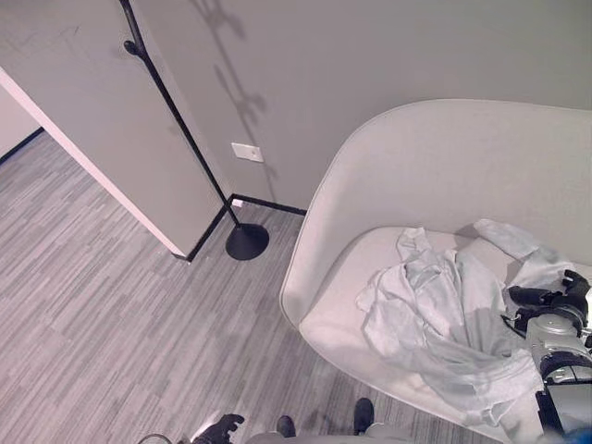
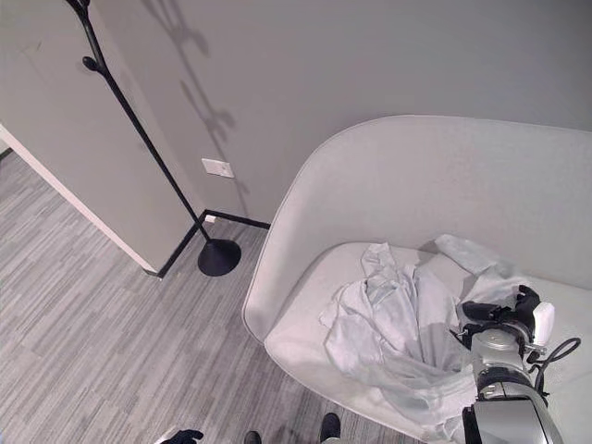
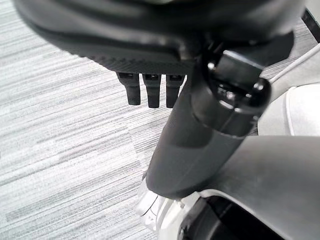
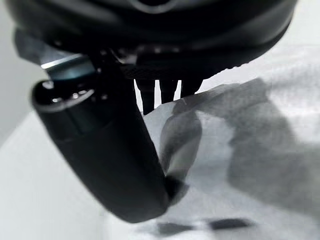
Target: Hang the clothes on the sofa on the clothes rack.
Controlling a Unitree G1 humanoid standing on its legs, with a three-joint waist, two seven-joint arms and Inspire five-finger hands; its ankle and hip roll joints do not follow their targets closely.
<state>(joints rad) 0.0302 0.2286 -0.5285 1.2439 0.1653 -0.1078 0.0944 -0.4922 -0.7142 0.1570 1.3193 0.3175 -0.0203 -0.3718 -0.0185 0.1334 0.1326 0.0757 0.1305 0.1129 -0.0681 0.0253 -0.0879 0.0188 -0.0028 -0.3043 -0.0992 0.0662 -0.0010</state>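
Observation:
A crumpled pale grey garment [image 1: 435, 314] lies spread over the seat of a light beige sofa [image 1: 435, 166]. My right hand [image 1: 548, 298] hovers at the garment's right edge, by a sleeve that trails toward the backrest. In the right wrist view its fingers [image 4: 160, 92] slant over the cloth [image 4: 250, 150], and the thumb [image 4: 100, 155] reaches down beside a fold without pinching it. The black clothes rack [image 1: 180, 129] stands left of the sofa on a round base [image 1: 247, 242]. My left hand [image 1: 220, 429] hangs low over the floor, fingers [image 3: 150, 90] relaxed and holding nothing.
A grey wall runs behind the sofa, with a white outlet plate [image 1: 247, 152] near the rack. A wall corner [image 1: 139, 185] juts out just left of the rack's base. Striped grey carpet [image 1: 111, 314] spreads between me, the rack and the sofa's left end.

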